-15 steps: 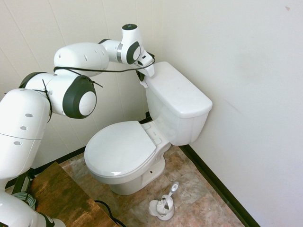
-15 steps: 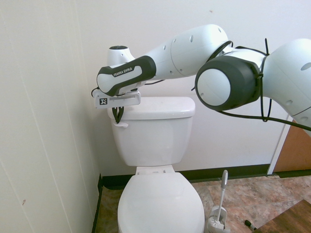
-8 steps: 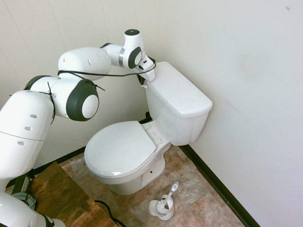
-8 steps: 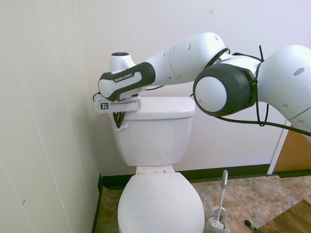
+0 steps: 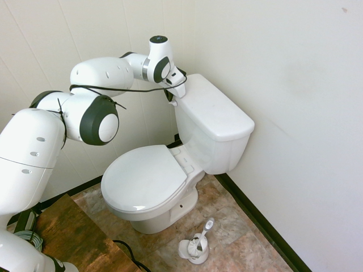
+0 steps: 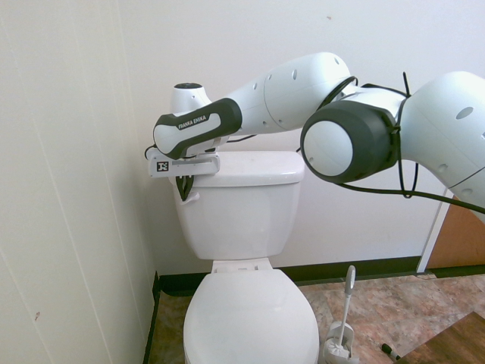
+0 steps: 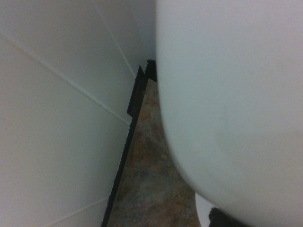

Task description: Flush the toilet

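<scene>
In the second exterior view, you see your two-finger gripper point(image 6: 185, 188) pointing downward at the front corner of the toilet tank point(image 6: 242, 220), on the side nearest the panelled wall point(image 6: 68, 189). Its dark fingers are closed together, with nothing visible between them. The fingertips lie at the white flush lever point(image 6: 191, 198), just below the edge of the tank lid point(image 6: 250, 168); whether they touch the lever you cannot tell. The lever slants, its free end higher than the part beside the fingertips. The toilet point(image 5: 144, 178) stands on the mottled floor point(image 5: 232, 226), its boxy tank near the plain wall point(image 5: 283, 113) and its oval seat lid point(image 5: 142, 177) lowered over the bowl. Note the arm point(image 5: 102, 73), which reaches over to the tank corner with its hand beside the tank lid. On the floor beside the toilet you find the toilet brush point(image 5: 208, 226), its handle tilted, in a white holder point(image 5: 194, 249). A brown wooden surface point(image 5: 79, 238) lies near the arm's base. The wrist view shows you the rounded white tank lid at close range, with the panelled wall, dark baseboard point(image 7: 122, 163) and floor beyond its edge.
</scene>
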Robot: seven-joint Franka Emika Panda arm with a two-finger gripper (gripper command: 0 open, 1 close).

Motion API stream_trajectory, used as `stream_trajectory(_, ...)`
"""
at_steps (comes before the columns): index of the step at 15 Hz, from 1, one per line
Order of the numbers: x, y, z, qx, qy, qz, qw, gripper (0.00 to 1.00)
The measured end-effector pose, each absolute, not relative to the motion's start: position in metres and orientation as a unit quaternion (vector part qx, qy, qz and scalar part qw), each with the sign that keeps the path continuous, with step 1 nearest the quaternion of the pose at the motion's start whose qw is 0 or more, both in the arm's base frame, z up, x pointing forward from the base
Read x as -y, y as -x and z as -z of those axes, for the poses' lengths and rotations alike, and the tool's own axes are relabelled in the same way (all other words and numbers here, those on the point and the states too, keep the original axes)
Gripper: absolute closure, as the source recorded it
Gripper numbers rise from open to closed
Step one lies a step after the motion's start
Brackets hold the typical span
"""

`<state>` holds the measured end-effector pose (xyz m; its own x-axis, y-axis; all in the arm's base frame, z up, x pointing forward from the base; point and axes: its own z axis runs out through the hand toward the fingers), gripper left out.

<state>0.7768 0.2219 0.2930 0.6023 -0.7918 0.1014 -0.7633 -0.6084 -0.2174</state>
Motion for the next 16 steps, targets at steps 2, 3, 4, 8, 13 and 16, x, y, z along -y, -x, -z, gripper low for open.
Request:
stream_trajectory(2,-0.225,-0.776,-0.309,-0.434,0.892,0.100,0.081,1.00)
stream_trajectory(3,-0.226,-0.774,-0.321,-0.432,0.892,0.104,0.084,1.00)
stream_trajectory(4,-0.225,-0.773,-0.334,-0.431,0.892,0.109,0.086,1.00)
stream_trajectory(8,-0.210,-0.759,-0.365,-0.432,0.891,0.118,0.072,1.00)
stream_trajectory(13,-0.193,-0.727,-0.382,-0.433,0.894,0.104,0.059,1.00)
stream_trajectory(16,-0.175,-0.707,-0.387,-0.437,0.892,0.102,0.055,1.00)
